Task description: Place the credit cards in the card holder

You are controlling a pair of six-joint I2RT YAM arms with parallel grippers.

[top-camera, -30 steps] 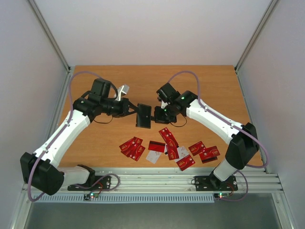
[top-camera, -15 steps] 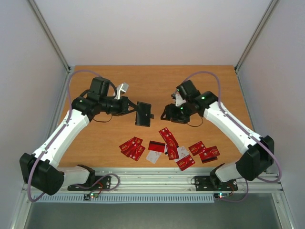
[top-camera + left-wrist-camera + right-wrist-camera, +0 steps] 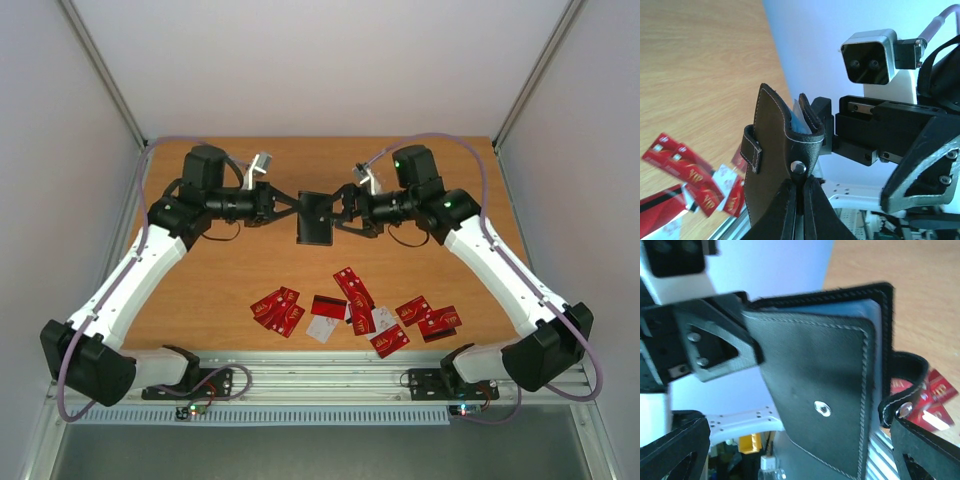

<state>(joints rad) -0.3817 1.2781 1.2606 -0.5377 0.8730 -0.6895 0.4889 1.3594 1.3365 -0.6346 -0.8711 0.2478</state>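
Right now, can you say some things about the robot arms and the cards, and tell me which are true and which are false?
1. The left gripper is shut on the card holder. True.
2. The right gripper is squeezed shut. False: its jaws stand wide open, right beside the card holder.
3. The credit cards lie on the table, nearer the arm bases than the card holder is. True.
4. The card holder is red. False: it is black.
5. Every card on the table is red. False: most are red, but at least one white card lies among them.
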